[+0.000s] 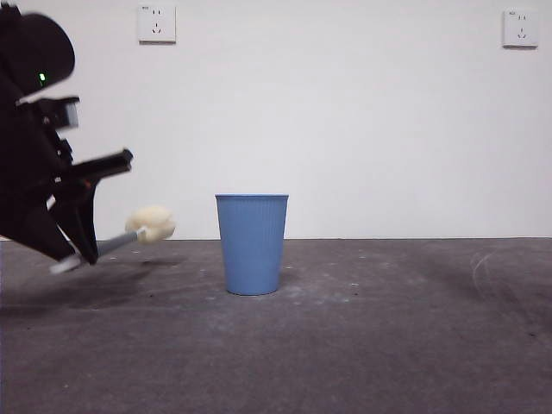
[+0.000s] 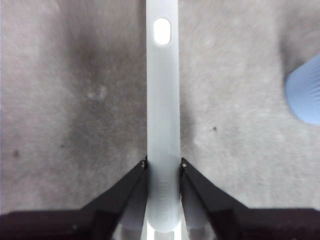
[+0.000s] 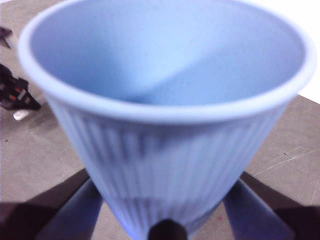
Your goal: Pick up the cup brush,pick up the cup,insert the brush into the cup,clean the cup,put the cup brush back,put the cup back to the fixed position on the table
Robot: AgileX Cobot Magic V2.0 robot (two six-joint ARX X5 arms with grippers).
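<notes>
At nine o'clock of the front view, the left hand [image 1: 73,250] clamps the cup brush [image 1: 142,228] by its handle, sponge head raised above the desk [image 1: 362,345]. A blue cup [image 1: 252,243] stands at centre. The right hand [image 3: 165,220] holds another cup [image 3: 165,115], which hides its fingertips. No writing is legible.

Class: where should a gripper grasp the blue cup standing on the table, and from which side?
Probably grip the cup by its ribbed mid-wall, coming level from the side away from the cup brush; it stands upright, widening upward.
</notes>
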